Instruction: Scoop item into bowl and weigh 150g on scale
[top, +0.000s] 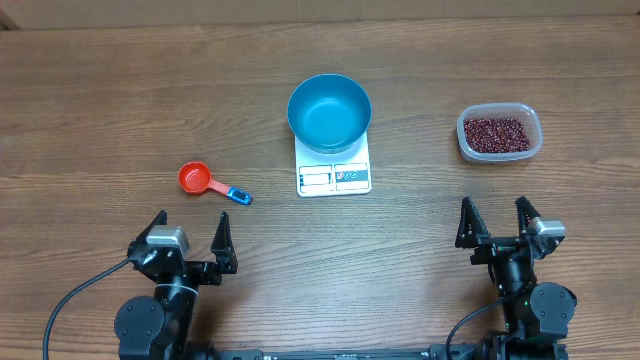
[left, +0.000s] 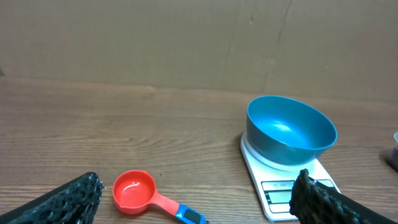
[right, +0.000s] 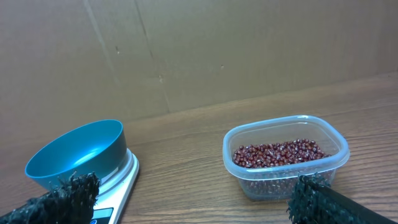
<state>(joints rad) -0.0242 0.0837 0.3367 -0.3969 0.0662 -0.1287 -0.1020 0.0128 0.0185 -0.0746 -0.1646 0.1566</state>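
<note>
Overhead, we see the wooden worktop with the blue bowl standing upright on the white scale at the centre; the bowl covers the far part of the scale, and the display and button panel shows along its near edge. To the right, well apart from the scale, the clear plastic tub holds the beans, a dark red-brown layer across its floor. To the left of the scale lies the red scoop, cup upward, its blue-tipped handle pointing right and slightly near. At the near edge, the left arm and the right arm sit apart from all objects; the left jaws and the right jaws both stand wide, holding nothing. From the wrist views we note a brown cardboard wall behind the worktop
</note>
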